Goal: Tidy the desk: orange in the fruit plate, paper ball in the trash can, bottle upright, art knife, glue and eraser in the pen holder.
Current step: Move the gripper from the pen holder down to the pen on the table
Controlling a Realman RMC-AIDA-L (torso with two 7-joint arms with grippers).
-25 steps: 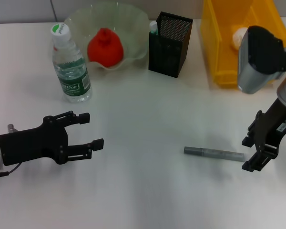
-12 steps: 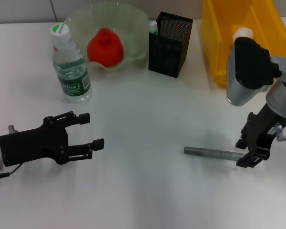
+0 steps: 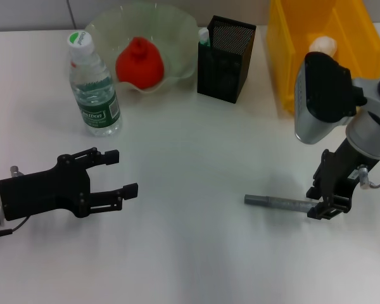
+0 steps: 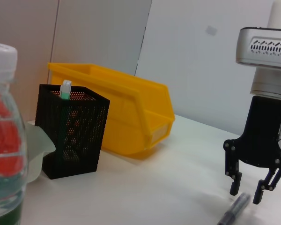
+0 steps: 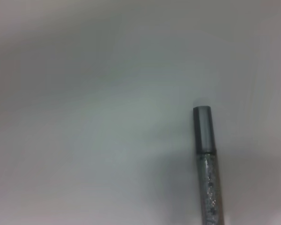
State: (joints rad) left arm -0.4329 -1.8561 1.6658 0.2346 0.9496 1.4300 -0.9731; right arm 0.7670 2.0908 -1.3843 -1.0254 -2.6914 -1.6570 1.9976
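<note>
The table (image 3: 196,133) is white and carries every item; the trash can (image 3: 291,57), a yellow bin, stands at the far right edge with a pale crumpled ball (image 3: 322,45) visible inside it, so the paper step appears done. The fruit plate (image 3: 177,31), a pale-green wavy bowl, sits at the far side with the orange (image 3: 139,61) resting in it; that step appears done. The bottle (image 3: 93,85) stands upright just beside the plate on the robot's left; that step appears done. The pen holder (image 3: 225,58), a black mesh cup, stands between plate and trash can; a white-and-green capped stick (image 3: 204,36) rises from it, probably the glue; the eraser cannot be seen on the table or in the holder.

The left hand (image 3: 111,172) rests idle low over the table on the left side, fingers spread apart and grasping nothing. The right hand (image 3: 326,202) points down at the near right; its fingers stand apart astride one end of the knife (image 3: 278,202), a slim grey stick lying flat on the table; no grasp is made yet.

Remaining work, by judgement: grasp the knife and place it in the pen holder.
</note>
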